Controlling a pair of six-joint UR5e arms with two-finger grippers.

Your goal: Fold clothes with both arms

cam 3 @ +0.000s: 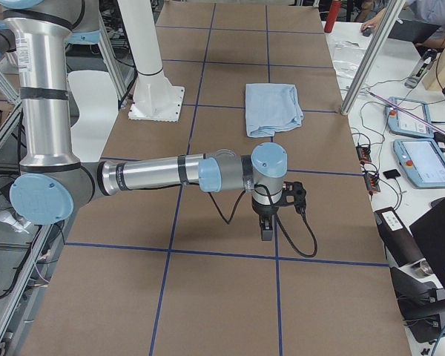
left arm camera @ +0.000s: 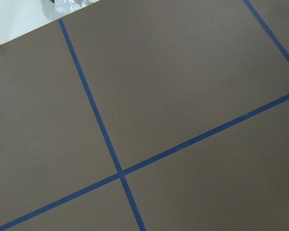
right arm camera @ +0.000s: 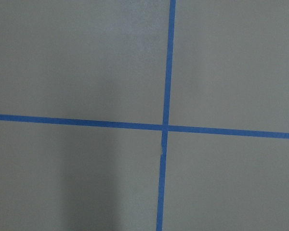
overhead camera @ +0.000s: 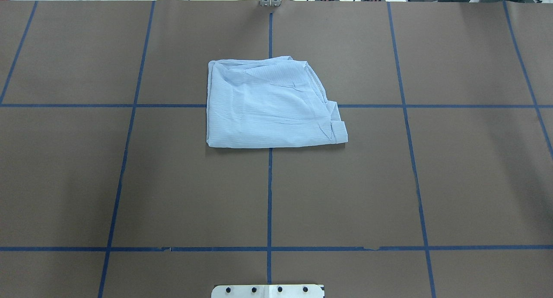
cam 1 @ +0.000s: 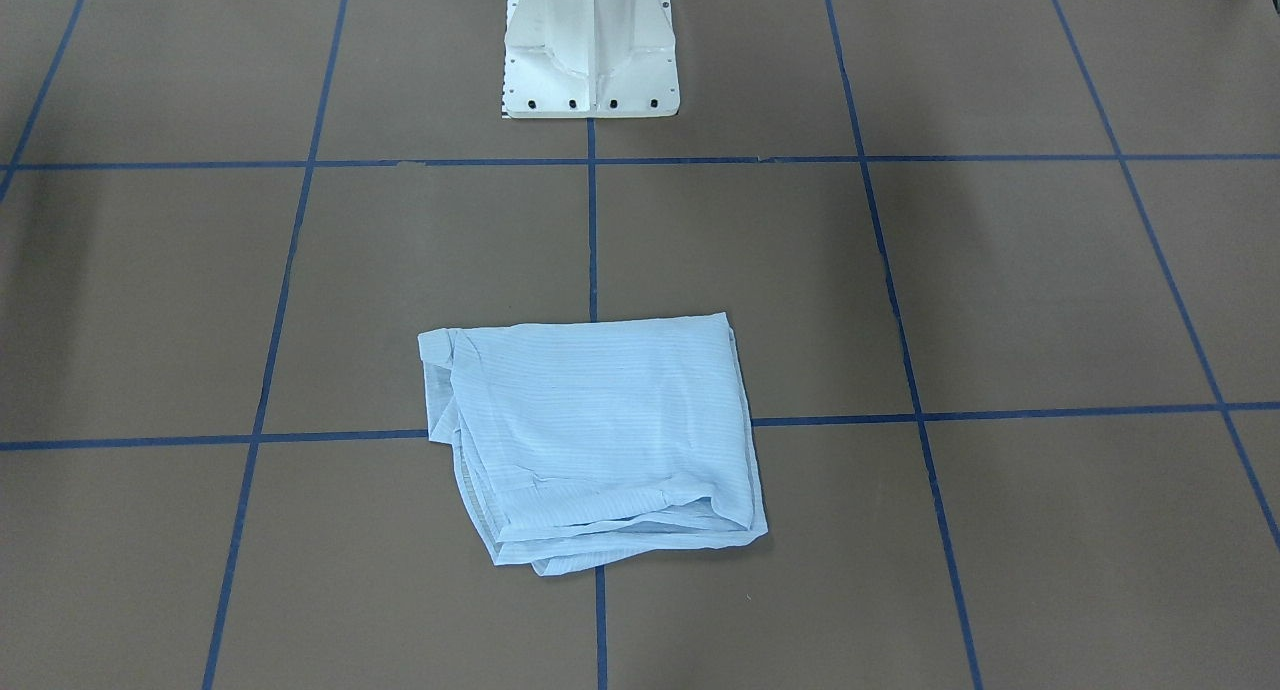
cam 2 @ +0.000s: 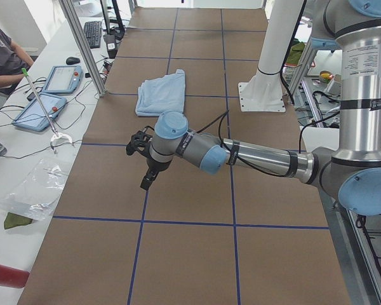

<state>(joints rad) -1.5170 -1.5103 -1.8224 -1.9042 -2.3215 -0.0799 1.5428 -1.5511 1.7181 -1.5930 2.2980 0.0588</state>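
Shirt: the pale-blue striped shirt (overhead camera: 270,103) lay folded into a rough rectangle, flat on the bench.
Shirt position: it sat on the centre tape line, across a crossing of the blue tape lines (overhead camera: 268,194), out in front of the white pedestal (cam 1: 590,50) and toward the operators' side.
Shirt edges: the side facing the pedestal was a smooth fold. The side facing the operators showed several loose layers stacked unevenly (cam 1: 620,540).
Bench: a brown cover (overhead camera: 453,181) marked off into squares by the tape.
Left arm: the left arm (cam 2: 254,159) reached out high over the bench at the robot's left end, well apart from the shirt (cam 2: 160,92).
Left end effector: the left end effector (cam 2: 145,184) pointed down above bare brown cover near a tape line. It showed only in the left side view, so I cannot tell whether its fingers were spread or pressed together.
Right arm: the right arm (cam 3: 156,174) stretched across the bench at the robot's right end, also well apart from the shirt (cam 3: 273,109).
Right end effector: the right end effector (cam 3: 267,231) hung pointing down well above the cover. It showed only in the right side view, and how its fingers stood I cannot tell.
Left wrist view: brown cover, a tape crossing (left arm camera: 120,174), and a bit of the white side table and plastic bag at the top left.
Right wrist view: only brown cover and a tape crossing (right arm camera: 164,127).
Side table: two tablet-like controllers (cam 2: 41,109) and a clear plastic bag (cam 2: 35,190) lay beside the bench, where a person (cam 2: 0,51) sat.
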